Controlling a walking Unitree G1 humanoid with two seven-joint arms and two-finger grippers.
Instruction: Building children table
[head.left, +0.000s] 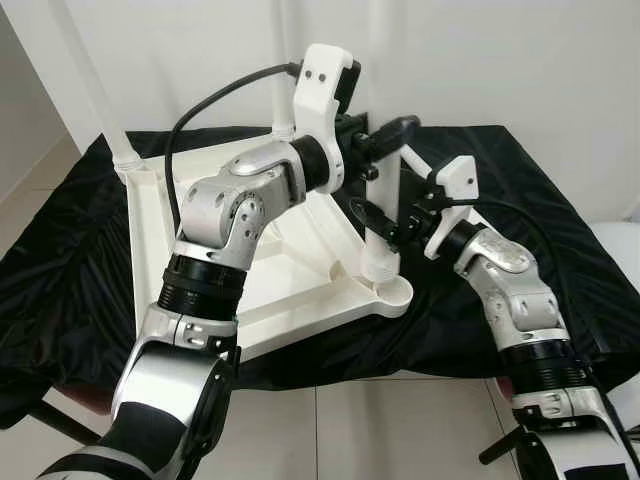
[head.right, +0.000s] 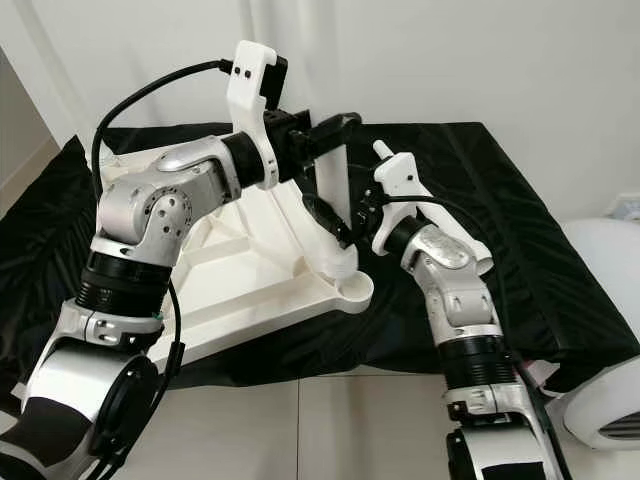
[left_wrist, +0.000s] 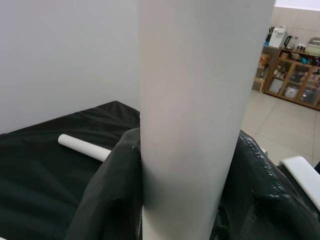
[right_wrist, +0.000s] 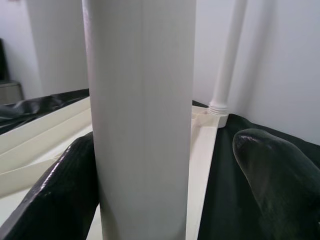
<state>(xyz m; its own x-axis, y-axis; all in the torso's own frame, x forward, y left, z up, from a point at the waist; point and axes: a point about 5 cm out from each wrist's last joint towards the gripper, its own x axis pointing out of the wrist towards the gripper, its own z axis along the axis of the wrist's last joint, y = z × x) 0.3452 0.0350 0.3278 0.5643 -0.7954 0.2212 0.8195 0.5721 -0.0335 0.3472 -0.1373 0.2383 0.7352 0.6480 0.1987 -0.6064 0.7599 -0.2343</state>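
— White plastic fills your left gripper: its fingers are clamped on the leg, one pad on each side, high up the tube. That leg stands upright at the near right corner of the tabletop.

— And my right?

— Your right gripper sits lower on the same leg, just above the corner socket. One finger lies against the tube; the other stands apart from it, so this one is open around the leg (a loose bracket, not a clamp).

— Where is the tabletop?

— Upside down on the black cloth, ribs up. Two more legs are already upright in their sockets at the far corners; the far left one is plain in your head views. One spare leg lies flat on the cloth beyond your left gripper, near the wall.

— Room to move?

— The cloth to the right of the tabletop is bare up to its right edge, but for the spare leg. The tabletop's near edge lies close to the front edge of the cloth, with tiled floor below. The wall stands just behind the far legs.
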